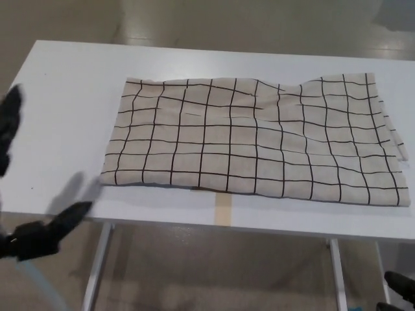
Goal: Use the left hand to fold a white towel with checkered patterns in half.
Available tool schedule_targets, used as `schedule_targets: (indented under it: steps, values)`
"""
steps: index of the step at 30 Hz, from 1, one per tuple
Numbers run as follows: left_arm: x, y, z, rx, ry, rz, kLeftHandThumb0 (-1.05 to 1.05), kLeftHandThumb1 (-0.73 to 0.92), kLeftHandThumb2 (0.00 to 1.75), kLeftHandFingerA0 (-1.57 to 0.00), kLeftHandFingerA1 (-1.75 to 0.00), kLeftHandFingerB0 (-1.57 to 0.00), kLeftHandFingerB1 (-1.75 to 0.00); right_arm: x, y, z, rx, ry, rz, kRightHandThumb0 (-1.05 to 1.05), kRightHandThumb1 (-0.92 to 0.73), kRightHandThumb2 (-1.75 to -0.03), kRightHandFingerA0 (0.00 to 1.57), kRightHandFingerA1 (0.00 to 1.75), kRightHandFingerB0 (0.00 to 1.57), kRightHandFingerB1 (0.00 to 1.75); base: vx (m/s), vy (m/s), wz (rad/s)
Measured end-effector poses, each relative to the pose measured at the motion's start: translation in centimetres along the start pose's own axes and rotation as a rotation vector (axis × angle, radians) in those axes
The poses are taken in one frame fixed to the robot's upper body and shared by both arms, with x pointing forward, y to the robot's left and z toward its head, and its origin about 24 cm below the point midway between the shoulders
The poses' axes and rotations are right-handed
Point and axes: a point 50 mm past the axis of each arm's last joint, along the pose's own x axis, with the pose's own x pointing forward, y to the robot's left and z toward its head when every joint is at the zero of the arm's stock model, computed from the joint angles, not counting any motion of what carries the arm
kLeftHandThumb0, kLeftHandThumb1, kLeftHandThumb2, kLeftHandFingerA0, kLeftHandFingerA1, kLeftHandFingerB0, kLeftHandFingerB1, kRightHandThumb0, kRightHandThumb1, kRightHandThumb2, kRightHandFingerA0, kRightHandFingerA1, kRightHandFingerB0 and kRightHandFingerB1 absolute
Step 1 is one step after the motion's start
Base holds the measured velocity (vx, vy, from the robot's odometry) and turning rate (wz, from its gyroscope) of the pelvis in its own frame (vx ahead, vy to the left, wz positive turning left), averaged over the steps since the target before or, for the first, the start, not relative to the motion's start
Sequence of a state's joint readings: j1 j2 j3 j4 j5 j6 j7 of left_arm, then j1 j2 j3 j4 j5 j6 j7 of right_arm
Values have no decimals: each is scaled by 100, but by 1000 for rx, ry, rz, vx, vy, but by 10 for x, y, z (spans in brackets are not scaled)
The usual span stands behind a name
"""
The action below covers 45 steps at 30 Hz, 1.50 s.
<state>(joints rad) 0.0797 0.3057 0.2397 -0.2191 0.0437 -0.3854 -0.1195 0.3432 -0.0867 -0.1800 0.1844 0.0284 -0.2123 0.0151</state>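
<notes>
Left hand [26, 194] enters at the left edge of the head view, blurred. One dark finger [11, 120] shows high at the edge, over the table's left end; another [70, 215] reaches out low, at the front edge of the table. The two are wide apart with nothing between them, so the hand reads as spread and empty. It casts a grey shadow on the table top just beyond the lower finger.

Right hand [399, 288]: only a small dark part shows in the bottom right corner, below the table level. Cannot tell how its fingers stand.

Towel [253, 142]: lies to the right of the left hand, clear of it and not touched. Pale cloth with a black grid of lines. It lies spread flat, long side running away from the left hand toward the right hand's side. Its near left corner is the part closest to the lower finger; a strip of bare table separates them. Slight wrinkles run across the middle and the far edge dips there. At the right end a second layer of cloth peeks out past the top layer.

Table [65, 84]: white, on pale metal legs. A strip of tan tape [223, 208] is stuck at the front edge, partly under the towel's front hem. Floor below is grey-brown.
</notes>
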Motion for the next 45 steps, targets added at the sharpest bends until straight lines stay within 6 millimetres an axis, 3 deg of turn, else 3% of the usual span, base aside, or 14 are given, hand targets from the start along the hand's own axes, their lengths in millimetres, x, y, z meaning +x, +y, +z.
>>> schedule_targets:
  steps: [3, 12, 18, 24, 31, 32, 33, 34, 37, 39, 40, 45]
  values:
    - [14, -9, 6, 35, -49, -56, -54, 34, 76, 0, -19, -1, -25, -1, 1, -1, -6, 3, 4, -27, -67, -60, 43, 68, 45, 59, 0, 0, 0]
    - [52, -34, 8, 162, -113, -214, -59, 37, 77, 0, -12, 0, -20, 0, 3, 0, -16, -4, 13, -25, -67, -60, 44, 68, 45, 58, 0, 0, 0]
    - [74, -51, -3, 275, -90, -333, -60, 36, 71, 0, -9, -3, -21, 1, 4, 1, -19, -13, 18, -25, -67, -60, 44, 68, 45, 58, 0, 0, 0]
    - [88, -65, -21, 422, -33, -462, -61, 37, 77, 0, -9, 0, -17, 1, 4, 2, -26, -22, 20, -26, -67, -60, 45, 67, 46, 57, 0, 0, 0]
    - [88, -76, -45, 560, 47, -578, -63, 38, 78, 0, -8, 0, -16, 0, 3, 2, -29, -26, 20, -25, -67, -60, 46, 67, 46, 57, 0, 0, 0]
    - [87, -80, -52, 603, 67, -614, -68, 46, 56, 0, -8, 0, -13, 0, 3, 2, -28, -27, 20, -25, -67, -60, 46, 68, 46, 57, 0, 0, 0]
    - [87, -81, -53, 611, 69, -618, -67, 37, 71, 0, -5, 0, -12, 0, 3, 2, -28, -28, 20, -25, -67, -60, 46, 68, 46, 57, 0, 0, 0]
    - [87, -84, -57, 643, 79, -641, -67, 37, 71, 0, -5, 0, -12, 0, 3, 2, -28, -29, 20, -25, -67, -60, 46, 68, 46, 57, 0, 0, 0]
    - [85, -88, -66, 714, 100, -684, -70, 46, 56, 0, -8, 0, -16, 0, 3, 2, -28, -29, 20, -25, -67, -60, 47, 68, 47, 57, 0, 0, 0]
    - [85, -88, -66, 717, 100, -686, -70, 46, 56, 0, -7, 0, -17, 0, 3, 2, -28, -29, 20, -25, -67, -60, 47, 68, 47, 57, 0, 0, 0]
    - [85, -90, -73, 771, 117, -714, -63, 38, 78, 0, -8, 0, -16, 0, 3, 2, -28, -29, 20, -25, -67, -60, 47, 68, 47, 57, 0, 0, 0]
    - [90, -92, -83, 891, 135, -748, -64, 38, 79, 0, -8, 0, -17, 0, 3, 2, -28, -32, 22, -25, -67, -60, 48, 69, 50, 57, 0, 0, 0]
